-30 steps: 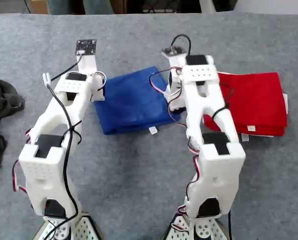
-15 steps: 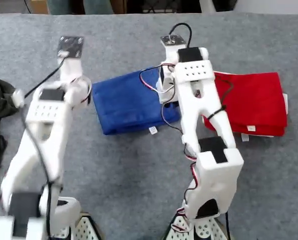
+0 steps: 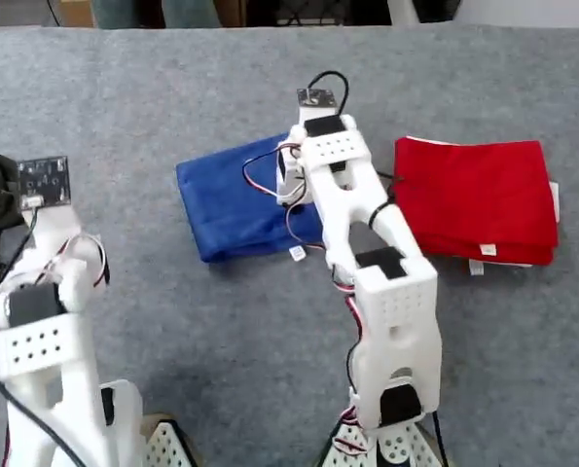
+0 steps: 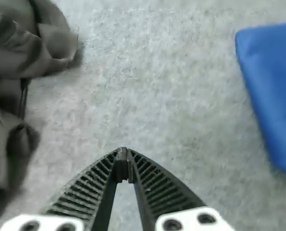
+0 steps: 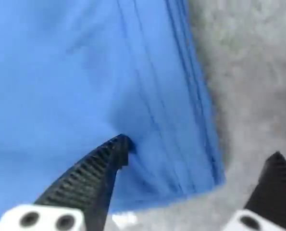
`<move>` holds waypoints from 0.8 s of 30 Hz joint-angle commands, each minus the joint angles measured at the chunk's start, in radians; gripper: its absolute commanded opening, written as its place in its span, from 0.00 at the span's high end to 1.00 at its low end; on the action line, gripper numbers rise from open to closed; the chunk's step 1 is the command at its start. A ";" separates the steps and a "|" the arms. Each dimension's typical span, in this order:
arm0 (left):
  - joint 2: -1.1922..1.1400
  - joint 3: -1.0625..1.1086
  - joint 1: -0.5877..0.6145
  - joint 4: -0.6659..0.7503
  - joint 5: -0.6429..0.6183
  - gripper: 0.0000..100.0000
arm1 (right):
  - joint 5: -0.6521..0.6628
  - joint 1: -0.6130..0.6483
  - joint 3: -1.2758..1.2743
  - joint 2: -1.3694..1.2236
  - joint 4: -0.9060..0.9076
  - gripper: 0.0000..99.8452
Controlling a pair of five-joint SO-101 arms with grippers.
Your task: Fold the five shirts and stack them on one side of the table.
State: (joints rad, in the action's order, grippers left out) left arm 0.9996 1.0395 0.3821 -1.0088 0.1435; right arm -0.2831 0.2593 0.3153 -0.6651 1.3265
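Right gripper (image 5: pixel 200 150) gapes wide on the blue shirt (image 5: pixel 61 72); left gripper (image 4: pixel 122 158), closed empty, near dark shirt (image 4: pixel 27 43).

The left arm (image 3: pixel 36 321) stands folded close to its base, with the left gripper (image 4: pixel 122 166) tipped downward and its two fingers pressed together at the tips. The right arm (image 3: pixel 367 233) stretches forward, the right gripper (image 5: pixel 199 149) splayed wide, fingers well apart.
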 commanded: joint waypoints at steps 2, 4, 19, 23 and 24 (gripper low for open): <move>0.087 0.031 0.015 -0.031 0.052 0.97 | -0.009 0.008 0.047 -0.033 -0.031 0.67; 0.110 0.045 0.015 -0.031 0.061 0.97 | -0.008 0.008 0.047 -0.033 -0.029 0.76; 0.138 0.042 0.016 -0.094 0.058 0.97 | 0.060 0.000 0.185 -0.033 0.173 0.99; 0.138 0.051 0.018 -0.133 0.061 0.97 | 0.061 -0.021 0.363 -0.038 0.295 0.99; 0.138 0.051 0.018 -0.138 0.061 0.97 | 0.061 -0.028 0.410 -0.038 0.325 0.99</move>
State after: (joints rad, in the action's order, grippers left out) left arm 1.1239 1.0978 0.3897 -1.1316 0.1956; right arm -0.2309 0.2532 0.5731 -0.7112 1.5766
